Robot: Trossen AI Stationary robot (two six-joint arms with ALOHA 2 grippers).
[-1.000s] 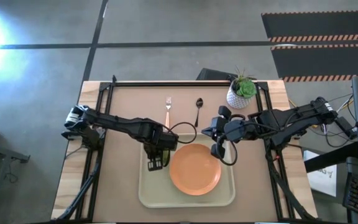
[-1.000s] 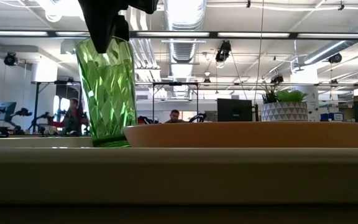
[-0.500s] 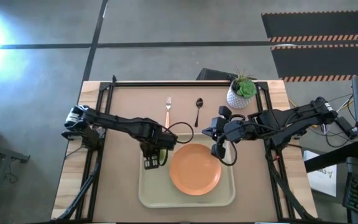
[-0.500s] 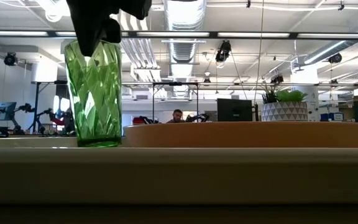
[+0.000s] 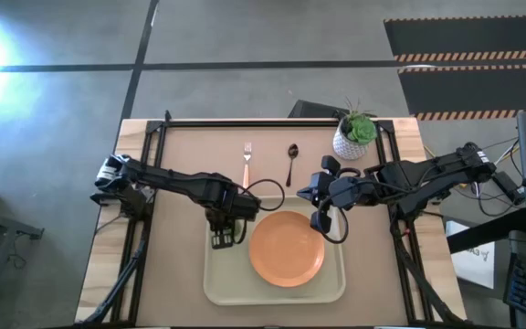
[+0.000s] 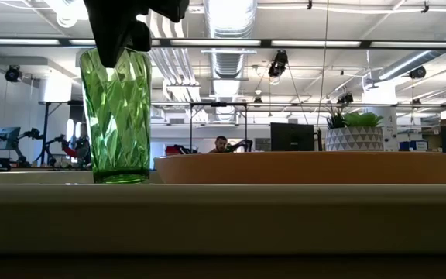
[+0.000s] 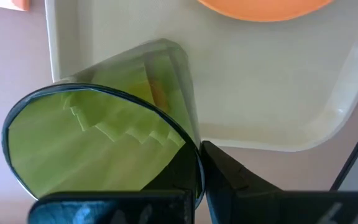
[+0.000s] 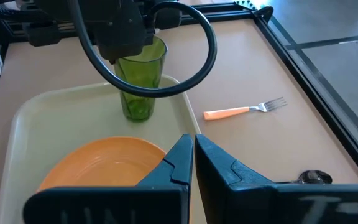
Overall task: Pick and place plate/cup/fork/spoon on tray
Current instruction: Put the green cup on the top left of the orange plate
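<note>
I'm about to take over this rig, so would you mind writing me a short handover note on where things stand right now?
Left gripper: shut on the rim of the cup, which stands upright on the tray, in the corner beside the plate.
Right gripper: shut and empty, hanging at the plate's edge, over the tray's rim.
Done: plate on the tray; cup set down there, not yet released.
Left: let go of the cup, then move the fork and the spoon, both lying on the table beyond the tray, near the potted plant.
</note>
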